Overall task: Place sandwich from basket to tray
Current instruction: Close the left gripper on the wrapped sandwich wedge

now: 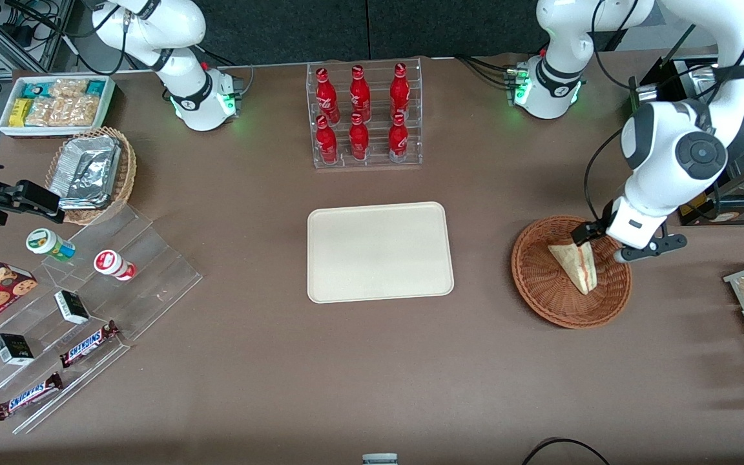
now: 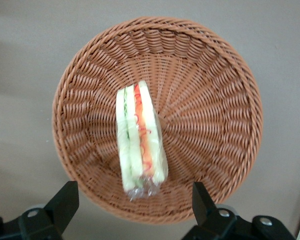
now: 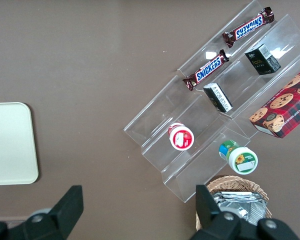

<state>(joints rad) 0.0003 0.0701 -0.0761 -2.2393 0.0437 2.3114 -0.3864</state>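
Your gripper (image 2: 132, 210) hangs spread wide above the basket (image 2: 215, 125) – the sandwich (image 2: 140, 142) lies inside, wrapped in film. Probably light, soft and slippery – pinch its bread faces gently, then carry to the tray (image 1: 380, 252).

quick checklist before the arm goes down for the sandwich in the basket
1. Tool open: ok, its two fingers stand wide apart.
2. Tool over the target: ok, it hangs above the basket, at the part of its rim farther from the front camera, with the sandwich between the fingers' lines.
3. Sandwich in the basket: ok, it lies there on its own, filling edge up.
4. Sandwich not yet gripped: ok, the fingers do not touch it.
5. Tray ready to take it: ok, nothing lies on it.
6. Height left above the sandwich: cannot tell.
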